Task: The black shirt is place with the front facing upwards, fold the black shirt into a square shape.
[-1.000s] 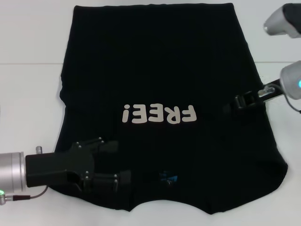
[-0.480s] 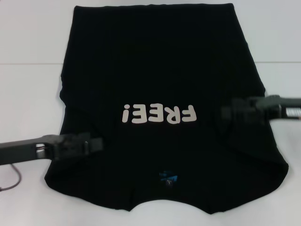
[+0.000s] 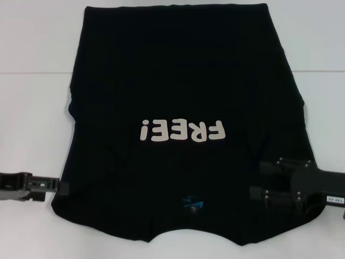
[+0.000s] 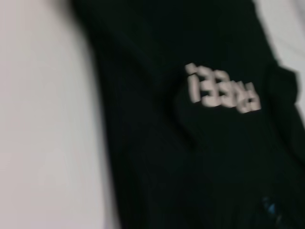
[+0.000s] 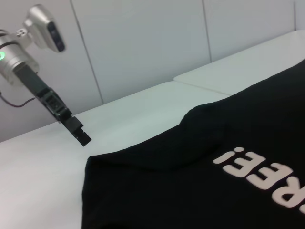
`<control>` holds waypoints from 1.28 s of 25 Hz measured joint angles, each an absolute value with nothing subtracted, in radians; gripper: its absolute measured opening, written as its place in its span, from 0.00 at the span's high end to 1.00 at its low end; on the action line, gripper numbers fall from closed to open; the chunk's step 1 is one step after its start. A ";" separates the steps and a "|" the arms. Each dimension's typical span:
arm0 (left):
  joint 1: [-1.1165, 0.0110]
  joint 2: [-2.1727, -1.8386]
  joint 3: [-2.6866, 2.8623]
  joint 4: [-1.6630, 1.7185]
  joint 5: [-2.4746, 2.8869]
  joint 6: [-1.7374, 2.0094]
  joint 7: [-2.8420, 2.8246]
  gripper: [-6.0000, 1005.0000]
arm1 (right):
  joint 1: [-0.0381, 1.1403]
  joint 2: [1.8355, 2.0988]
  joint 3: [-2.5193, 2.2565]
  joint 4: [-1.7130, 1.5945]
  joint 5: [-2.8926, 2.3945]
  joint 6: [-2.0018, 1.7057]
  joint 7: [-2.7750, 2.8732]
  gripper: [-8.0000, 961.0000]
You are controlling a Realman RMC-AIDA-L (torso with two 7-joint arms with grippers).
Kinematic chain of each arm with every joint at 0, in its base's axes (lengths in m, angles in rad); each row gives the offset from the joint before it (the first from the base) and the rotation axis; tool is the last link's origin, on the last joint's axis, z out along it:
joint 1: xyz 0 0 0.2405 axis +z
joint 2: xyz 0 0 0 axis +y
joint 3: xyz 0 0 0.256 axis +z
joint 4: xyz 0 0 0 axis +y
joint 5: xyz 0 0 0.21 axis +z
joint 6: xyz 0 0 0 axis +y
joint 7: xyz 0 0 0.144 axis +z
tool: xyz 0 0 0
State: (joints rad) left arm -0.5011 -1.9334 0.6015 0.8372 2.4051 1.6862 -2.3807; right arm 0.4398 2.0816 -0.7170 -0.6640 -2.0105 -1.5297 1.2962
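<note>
On the white table (image 3: 32,108) we see one black shirt (image 3: 183,81) spread flat, front up, w/ cream "FREE!" lettering (image 3: 182,131) reading upside down from the head view. A small blue neck label (image 3: 193,204) sits near the collar, at the edge closest to the robot; the hem lies at the far edge. Cloth is plain black and mostly smooth, w/ both sleeves already tucked in, so the outline is a broad trapezoid, wider at the near end.

Count: one shirt, one line of lettering, one label, two grippers.

The left gripper (image 3: 60,187) lies low at the shirt's near-left edge, tip just beside or touching the cloth; we can't tell which. Seen edge-on, its fingers are spread open w/ no cloth visibly between them. In the right wrist view the same gripper (image 5: 81,135) points down near the shirt's corner.

The right gripper (image 3: 256,181) sits over the near-right part of the shirt, below and to the right of the lettering. Its two fingers are spread apart, pointing inward across the cloth, w/ black fabric showing in the gap. We can't tell whether they touch it.
</note>
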 joint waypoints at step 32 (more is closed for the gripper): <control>-0.558 -2.029 0.689 0.883 2.638 1.522 -2.405 0.28 | 0.451 2.078 -0.714 -0.621 -2.006 -1.529 1.292 0.20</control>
